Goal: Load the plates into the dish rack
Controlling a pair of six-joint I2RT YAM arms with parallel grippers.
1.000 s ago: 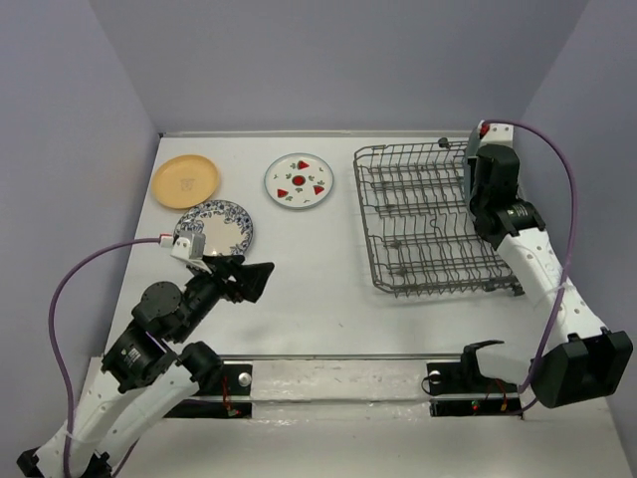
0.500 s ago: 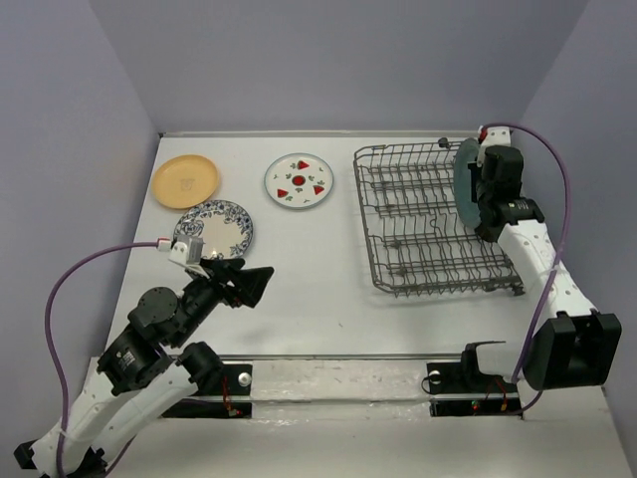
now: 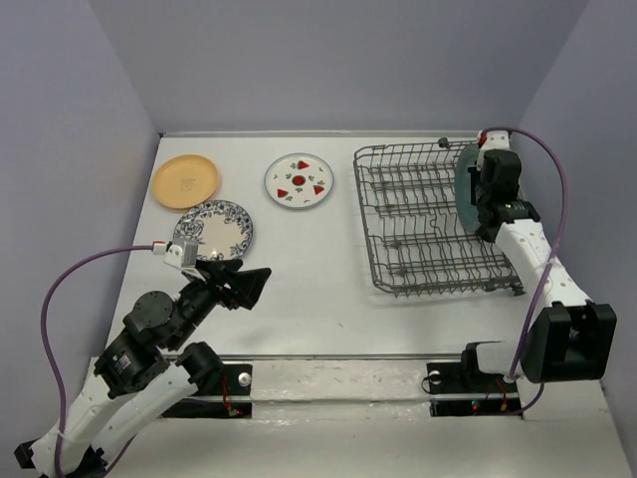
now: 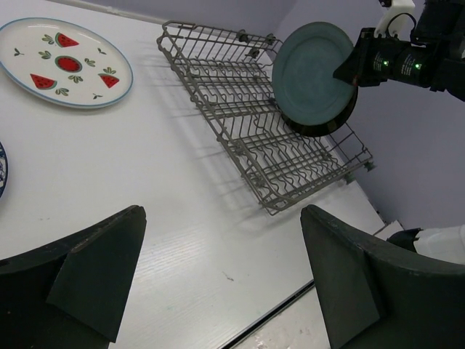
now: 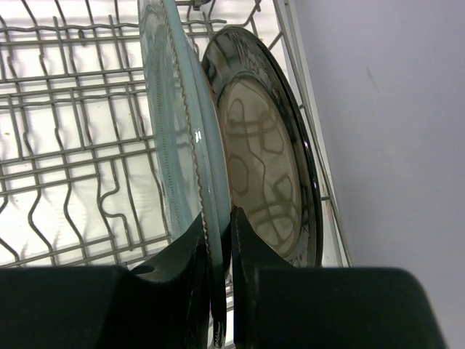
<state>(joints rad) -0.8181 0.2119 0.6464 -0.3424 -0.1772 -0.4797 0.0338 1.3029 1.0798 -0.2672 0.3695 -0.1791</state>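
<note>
The grey wire dish rack (image 3: 418, 224) stands at the right and also shows in the left wrist view (image 4: 254, 138). My right gripper (image 5: 220, 247) is shut on the rim of the teal-blue plate (image 5: 178, 123), holding it on edge over the rack's right end (image 3: 466, 187). The beige plate with the dark brown rim (image 5: 265, 160) stands in the rack just behind it. The orange-yellow plate (image 3: 185, 181), the fruit-marked plate (image 3: 299, 181) and the blue floral plate (image 3: 214, 227) lie flat on the table at the left. My left gripper (image 3: 254, 282) is open and empty, a little right of and nearer than the floral plate.
The side walls stand close to the rack's right edge (image 3: 597, 149) and to the orange plate's left (image 3: 119, 179). A metal strip (image 3: 338, 368) runs along the table's near edge by the arm bases.
The teal plate has tilted from edge-on to showing its face, and the right gripper has shifted slightly with it at the rack's right end. My left arm has hardly moved.
</note>
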